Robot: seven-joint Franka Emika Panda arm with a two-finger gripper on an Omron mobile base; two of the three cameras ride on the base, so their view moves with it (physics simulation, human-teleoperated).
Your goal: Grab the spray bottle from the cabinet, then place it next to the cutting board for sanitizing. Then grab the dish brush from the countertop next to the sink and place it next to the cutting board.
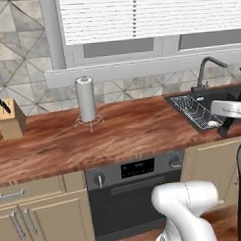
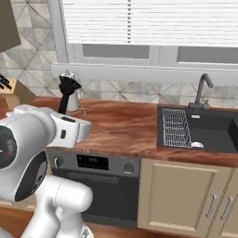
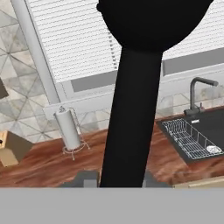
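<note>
One gripper [image 3: 114,183] was clenched on the dish brush [image 3: 131,100], whose black handle rose upright from the jaws, bristles topmost. It hung in front of the countertop [image 2: 121,125], between the paper towel roll [image 3: 68,129] and the sink [image 3: 197,131]; no cutting board was visible.

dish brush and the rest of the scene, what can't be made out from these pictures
- Dish brush: in the hand view its head is cut off by the top edge.
- Gripper: in the hand view the handle hides where the fingertips meet it.
- Knife block: left base view, cut off by the left edge.
- Sink: right base view, runs off the right edge.
</note>
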